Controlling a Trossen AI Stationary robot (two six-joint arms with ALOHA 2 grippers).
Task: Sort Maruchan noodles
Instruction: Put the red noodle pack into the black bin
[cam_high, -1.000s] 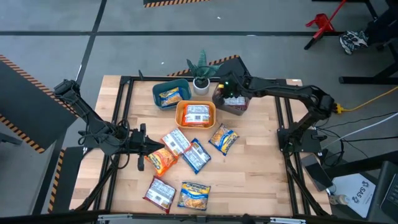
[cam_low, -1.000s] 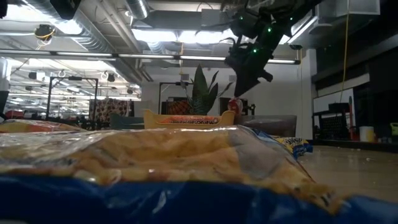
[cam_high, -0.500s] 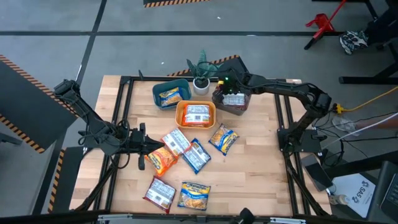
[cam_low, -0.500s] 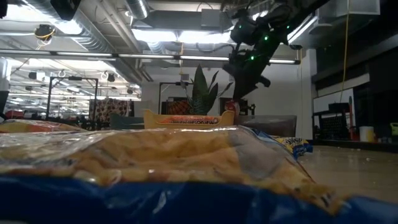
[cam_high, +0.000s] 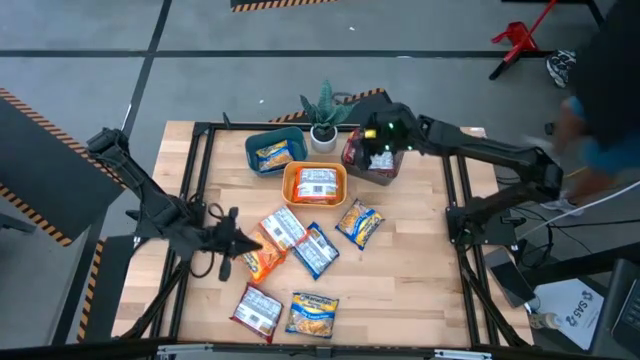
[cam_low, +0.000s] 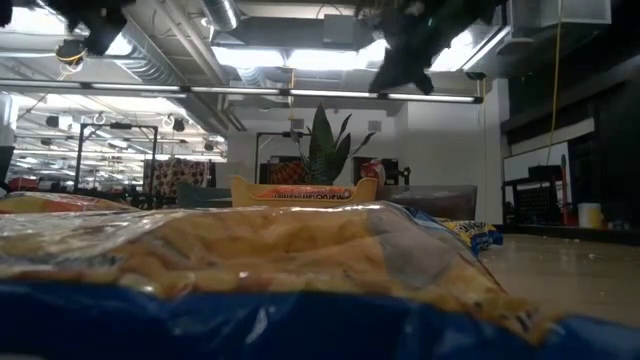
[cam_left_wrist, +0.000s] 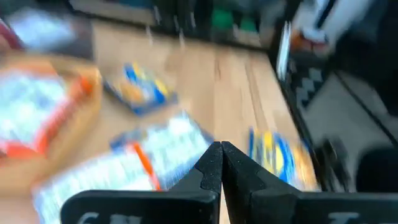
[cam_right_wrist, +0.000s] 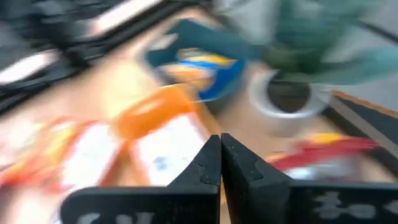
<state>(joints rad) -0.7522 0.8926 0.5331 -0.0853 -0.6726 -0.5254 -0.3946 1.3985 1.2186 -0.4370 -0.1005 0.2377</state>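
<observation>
A: High view. My right gripper (cam_high: 372, 150) hangs over the grey bin (cam_high: 375, 163), fingers pressed together, holding nothing that I can see. A red-and-white packet (cam_high: 377, 160) lies in that bin right under it.

B: And the left gripper (cam_high: 243, 243)?

A: Closed too, empty, with the orange packet (cam_high: 262, 260) just ahead of its tips. Sorted so far, I judge: one packet each in the teal bin (cam_high: 272, 151), the orange bin (cam_high: 315, 185) and the grey one. Six are loose on the table (cam_high: 410, 260), all but one nearer my left gripper than my right.

B: Low view?

A: A yellow-and-blue packet (cam_low: 250, 270) fills the foreground. The orange bin's edge shows behind it. The right gripper (cam_low: 405, 65) is high above the table.

B: Left wrist?

A: Fingers (cam_left_wrist: 211, 171) touching, nothing between them. Loose packets lie spread ahead, blurred.

B: Right wrist?

A: Fingers (cam_right_wrist: 210, 165) shut on nothing. Beyond them sit the teal bin (cam_right_wrist: 205, 53), the orange bin and a white plant pot (cam_right_wrist: 286, 96). About a third done, by my count.
</observation>
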